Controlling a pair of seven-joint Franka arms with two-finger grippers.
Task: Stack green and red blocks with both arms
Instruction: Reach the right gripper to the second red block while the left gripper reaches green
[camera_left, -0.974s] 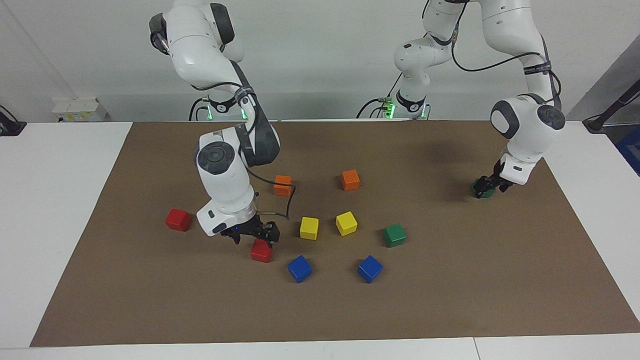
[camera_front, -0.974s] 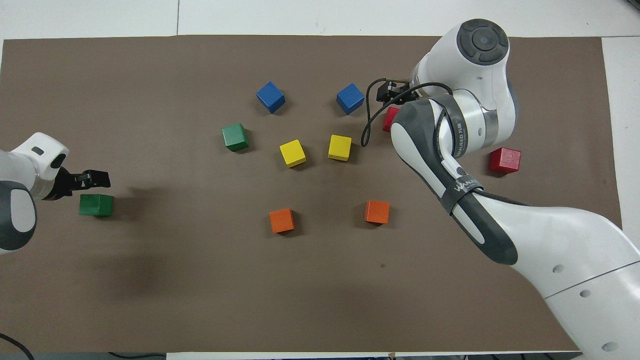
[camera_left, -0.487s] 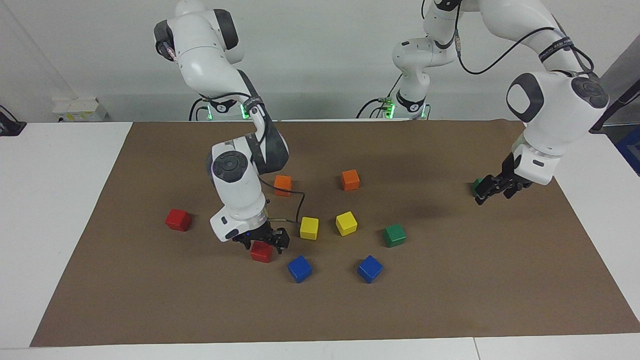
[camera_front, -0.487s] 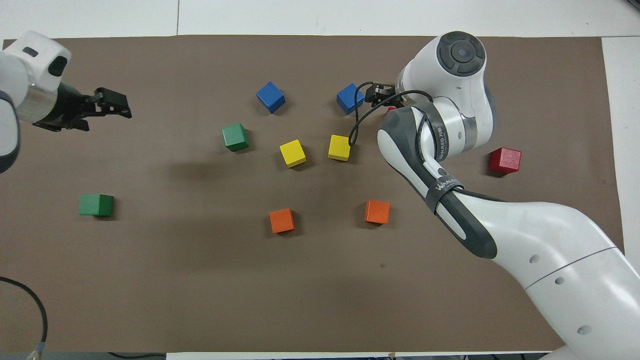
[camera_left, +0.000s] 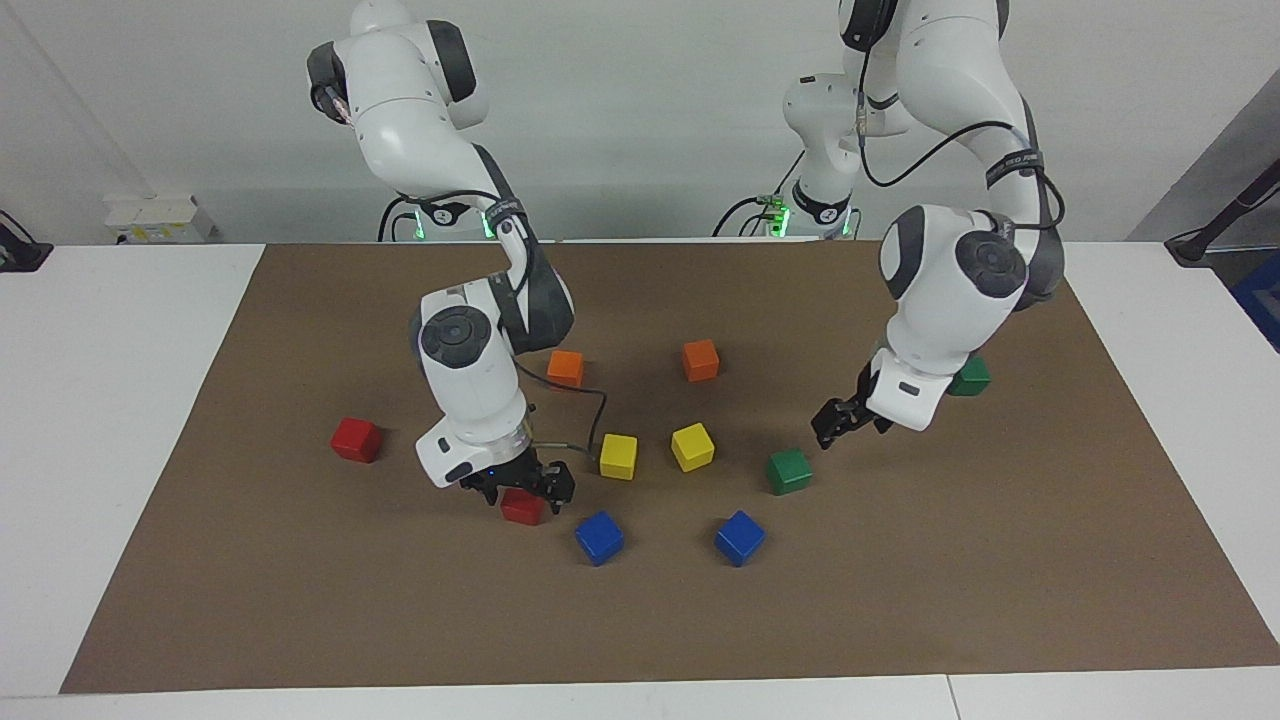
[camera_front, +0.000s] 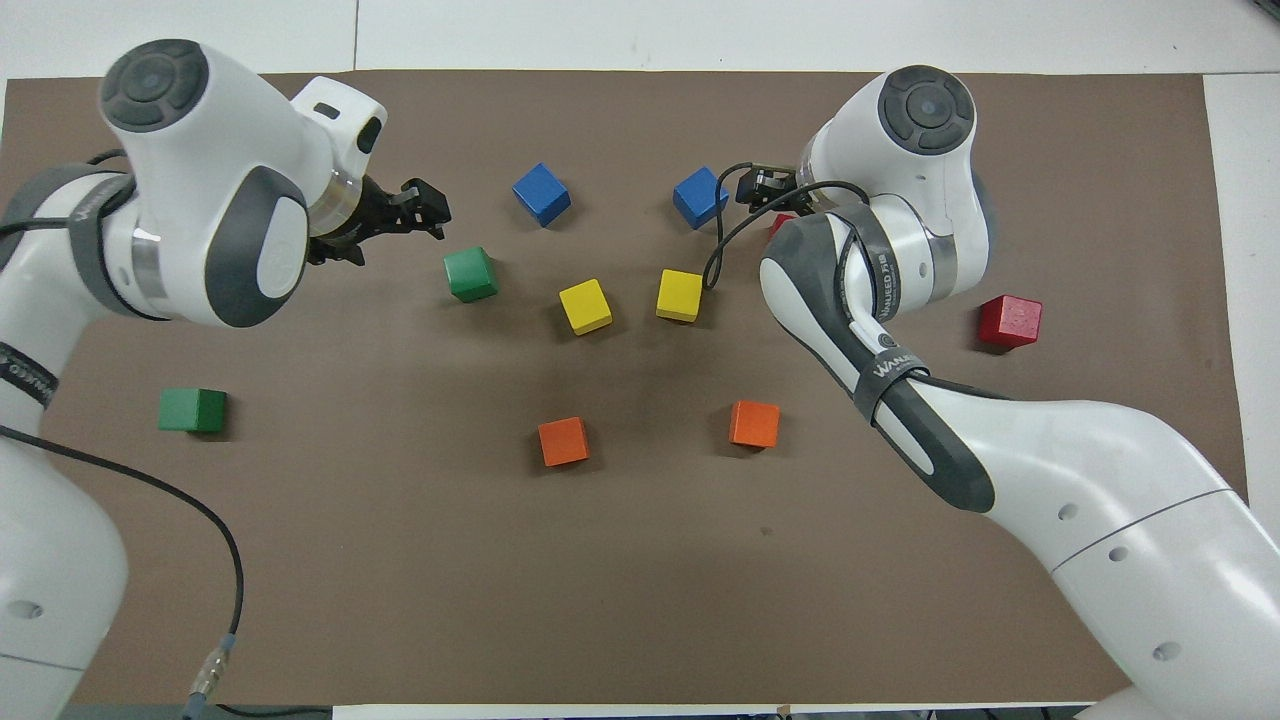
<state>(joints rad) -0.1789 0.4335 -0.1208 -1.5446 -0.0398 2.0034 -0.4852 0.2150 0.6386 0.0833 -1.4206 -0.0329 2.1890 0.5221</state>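
In the facing view we take the pair of yellow blocks (camera_left: 656, 451) at the middle of the brown mat (camera_left: 200, 560) as our landmark. Our right gripper (camera_left: 524, 487) is low, right at a red block (camera_left: 522, 506) that lies farther from the robots than the yellow pair, toward the right arm's end. Its fingers are spread and hover above the cube; we judge that this lines up a grasp. The other red block (camera_left: 356, 440) sits further out toward that same end, untouched. Our left gripper (camera_left: 838, 420) hangs empty, fingers apart, in the air just beside a green block (camera_left: 789, 471) on the left arm's side of the yellow pair, presumably heading for it. The second green block (camera_left: 970, 377) lies well out toward the left arm's end, half hidden by the arm's wrist.

In the overhead view the left gripper (camera_front: 412, 209) shows its open fingers just short of the nearer green block (camera_front: 470, 274), while the other green block (camera_front: 192, 410) rests alone by the mat's edge. The right gripper (camera_front: 762, 188) covers most of its red block (camera_front: 778, 222) (only a sliver shows), and the far red block (camera_front: 1010, 321) is clear. The blue blocks (camera_front: 620, 194) and orange blocks (camera_front: 660, 432) flank the yellow pair (camera_front: 632, 300) and stay out of it. Nothing is stacked yet.
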